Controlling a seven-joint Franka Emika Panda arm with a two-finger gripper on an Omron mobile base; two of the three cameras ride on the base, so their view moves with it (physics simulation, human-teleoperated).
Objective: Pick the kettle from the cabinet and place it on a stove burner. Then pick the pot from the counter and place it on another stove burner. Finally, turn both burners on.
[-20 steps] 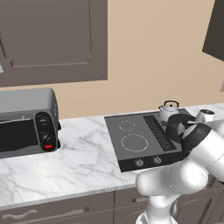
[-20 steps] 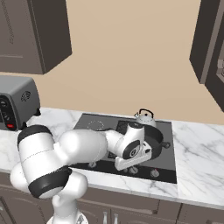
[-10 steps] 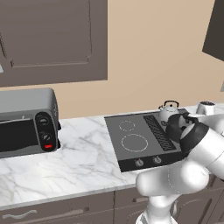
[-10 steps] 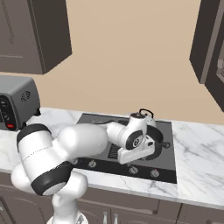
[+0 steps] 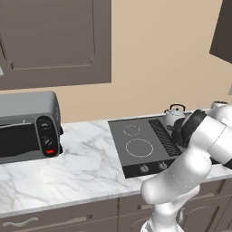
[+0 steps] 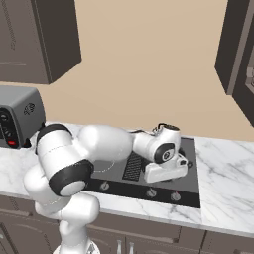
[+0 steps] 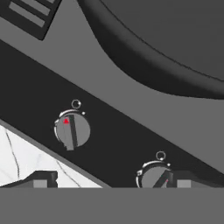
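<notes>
The small silver kettle (image 5: 174,114) stands on the back right of the dark cooktop (image 5: 138,147), on a burner. In the hand view, the wide dark pot (image 7: 175,43) sits on the cooktop glass just behind the front knob strip. My gripper (image 7: 111,181) hangs open over that strip with nothing between its fingers. One knob (image 7: 72,130) with a red mark lies between the fingertips, and a second knob (image 7: 156,177) sits by the right fingertip (image 7: 183,180). In the right base view my hand (image 6: 166,161) hovers low over the cooktop's front right; the kettle's black handle (image 6: 159,126) peeks above it.
A grey toaster oven (image 5: 27,127) stands on the white marble counter (image 5: 86,167) left of the cooktop. Dark wall cabinets (image 5: 50,41) hang above. Front knobs (image 6: 151,192) line the stove's edge. A vent grille (image 6: 133,166) runs down the cooktop's middle.
My hand has shifted right over the cooktop's front and now covers most of the kettle in the right base view. The jaws have stayed wide.
</notes>
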